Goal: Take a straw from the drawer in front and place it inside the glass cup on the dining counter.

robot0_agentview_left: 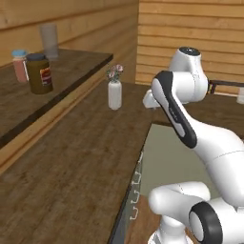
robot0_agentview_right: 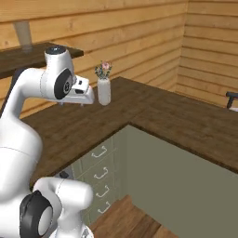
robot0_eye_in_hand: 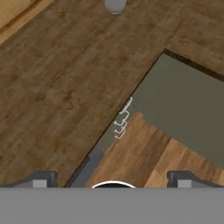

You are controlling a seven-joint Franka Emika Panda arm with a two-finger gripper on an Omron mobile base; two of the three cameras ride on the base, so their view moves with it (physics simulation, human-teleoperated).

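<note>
Sage-green drawer fronts (robot0_agentview_right: pixel 99 163) come nearest, stacked low under the wooden counter (robot0_agentview_left: pixel 71 162) at the lower middle of the right base frame, every one shut, small silver handles showing. Straw presumably inside one of them (no telling which).

Risks from here:
- Could hook the wrong handle, the fronts sitting so close together.
- Could clip the counter's overhanging edge on the way down, the handles lying tucked just beneath it.
- Could sweep an elbow toward the white flower vase (robot0_agentview_left: pixel 114 94), standing near the arm's upper links.

Claw (robot0_eye_in_hand: pixel 112 181) hangs high above the inner corner of the counter, looking steeply down at the handles; tips spread wide at the bottom corners of the hand frame, nothing between them. Arm folded: shoulder low, elbow raised, forearm reaching forward and slightly upward.

Farthest, upper left of the left base frame, the dining counter (robot0_agentview_left: pixel 76 71) carries a dark jar (robot0_agentview_left: pixel 39 74), a pink jar (robot0_agentview_left: pixel 20 66) and a tall grey glass (robot0_agentview_left: pixel 49 40). Glass cup plainly in view.
</note>
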